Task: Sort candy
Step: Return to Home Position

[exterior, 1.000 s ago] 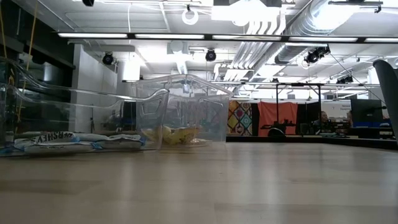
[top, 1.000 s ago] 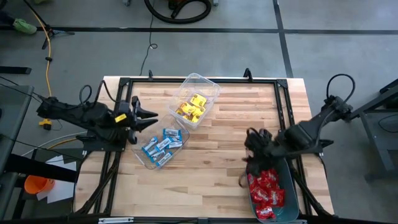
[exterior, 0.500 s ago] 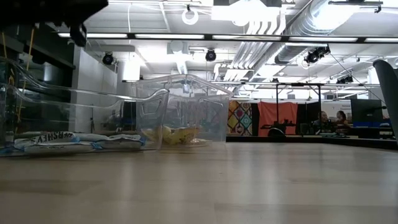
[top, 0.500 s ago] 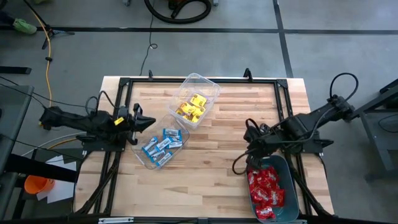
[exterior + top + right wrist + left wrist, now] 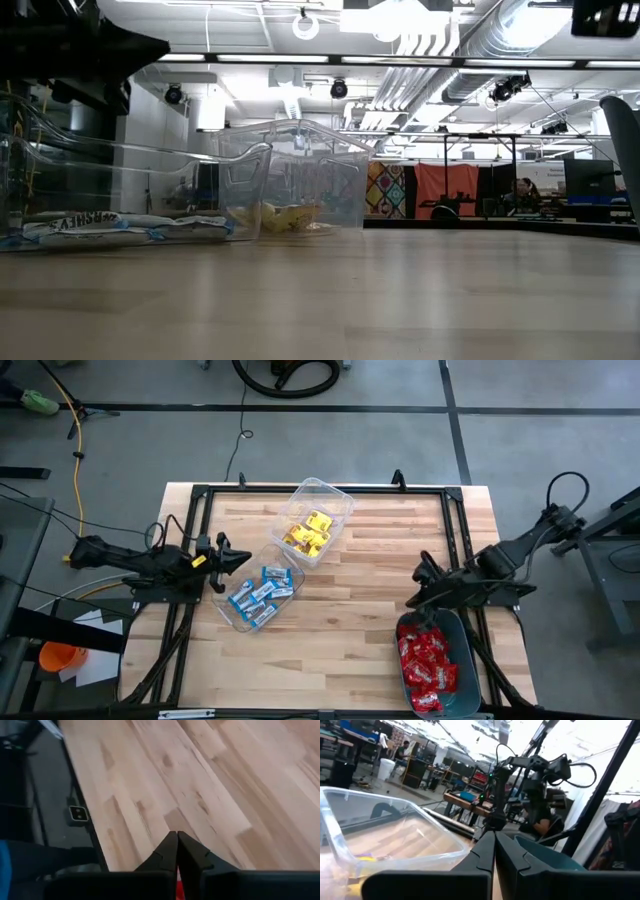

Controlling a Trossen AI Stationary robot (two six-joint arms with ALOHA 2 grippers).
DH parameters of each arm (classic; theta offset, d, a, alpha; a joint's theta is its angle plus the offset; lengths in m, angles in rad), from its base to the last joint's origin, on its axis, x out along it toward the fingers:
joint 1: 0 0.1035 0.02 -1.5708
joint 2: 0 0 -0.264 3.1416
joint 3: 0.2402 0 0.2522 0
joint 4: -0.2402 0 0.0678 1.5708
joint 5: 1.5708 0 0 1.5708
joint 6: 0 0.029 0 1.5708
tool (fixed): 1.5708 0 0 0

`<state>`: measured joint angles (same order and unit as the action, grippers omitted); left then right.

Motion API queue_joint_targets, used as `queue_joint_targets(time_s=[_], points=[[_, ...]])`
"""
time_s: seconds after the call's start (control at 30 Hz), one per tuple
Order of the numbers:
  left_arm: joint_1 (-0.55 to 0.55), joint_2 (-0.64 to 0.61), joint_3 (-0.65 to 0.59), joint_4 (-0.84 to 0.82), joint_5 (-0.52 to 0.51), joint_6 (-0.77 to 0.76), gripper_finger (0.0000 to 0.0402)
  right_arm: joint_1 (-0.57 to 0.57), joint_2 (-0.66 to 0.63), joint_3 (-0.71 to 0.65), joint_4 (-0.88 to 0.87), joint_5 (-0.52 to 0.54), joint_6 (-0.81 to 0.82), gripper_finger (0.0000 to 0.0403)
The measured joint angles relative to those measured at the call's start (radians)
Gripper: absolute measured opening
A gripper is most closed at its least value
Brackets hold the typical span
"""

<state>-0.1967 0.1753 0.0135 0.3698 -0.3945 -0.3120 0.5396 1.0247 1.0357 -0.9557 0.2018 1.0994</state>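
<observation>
- Left gripper (image 5: 238,557): fingers (image 5: 485,854) pressed together on nothing, held above the table's left edge and pointing toward the tub of blue-and-white candy just beside it.
- Right gripper (image 5: 414,596): fingers (image 5: 168,851) likewise closed tip to tip and empty, held over the bare wood near the table's right side, just beside the far end of the teal bin.
- Red candy (image 5: 427,665): a heap of packets filling the teal bin (image 5: 463,645), which stands at the near right corner of the table.
- Blue-and-white candy (image 5: 255,596): several packets lying flat in a clear tub (image 5: 225,615) left of centre. In the low view a row of packets rests on this tub's floor.
- Yellow candy (image 5: 308,530): a small pile in a second clear tub (image 5: 322,486), set touching the far corner of the first and reaching toward the far edge.
- Table (image 5: 350,630): light wooden planks in a dark frame, with no packets loose on the wood.
- Room beyond: workbenches and hanging cloths. A person (image 5: 522,190) sits far off.
</observation>
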Motion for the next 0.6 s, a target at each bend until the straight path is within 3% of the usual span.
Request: queue_joint_targets(time_s=[0.3, 0.5, 0.6], points=[[0.0, 0.001, 0.0, -0.083, -0.016, 0.0, 0.0, -0.037, -0.319, -0.367, 0.319, 0.087, -0.235, 0.0002], [0.0, 0.001, 0.0, -0.088, -0.016, 0.0, 0.0001, -0.156, -0.573, -0.598, 0.614, 0.095, -0.496, 0.0], [0.0, 0.001, 0.0, -0.088, -0.016, 0.0, 0.0001, -0.239, -0.681, -0.699, 0.749, 0.047, -0.603, 0.0]])
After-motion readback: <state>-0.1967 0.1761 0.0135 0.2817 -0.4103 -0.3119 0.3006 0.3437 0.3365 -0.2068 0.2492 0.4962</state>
